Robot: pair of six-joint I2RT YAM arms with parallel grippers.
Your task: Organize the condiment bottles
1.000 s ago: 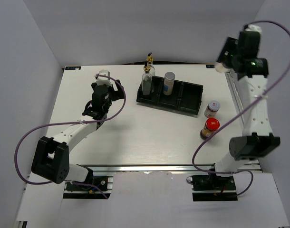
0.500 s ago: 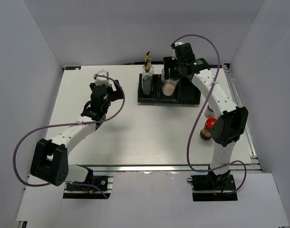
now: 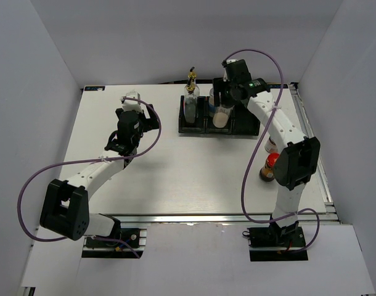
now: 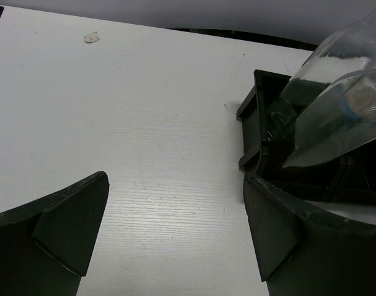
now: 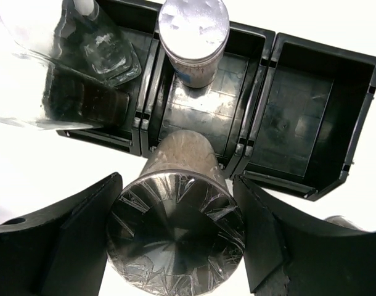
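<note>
Sitting clamped in right end effector point(image 5: 177, 185), shaker point(image 5: 175, 237) over tray point(image 5: 272, 50)

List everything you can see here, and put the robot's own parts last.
table: one, white
tray: one, black, far middle of table
glass bottles: two, clear, tray's left compartment
standing shaker: one, silver-capped, tray's middle compartment
held shaker: one, silver-capped, over middle compartment's near edge
red-lidded jar: one, dark, on table right of tray
white-labelled jar: one, mostly hidden by right arm, beside red-lidded jar
left fingers: two, black, open, empty, left of tray
right fingers: two, black, gripping held shaker
</note>
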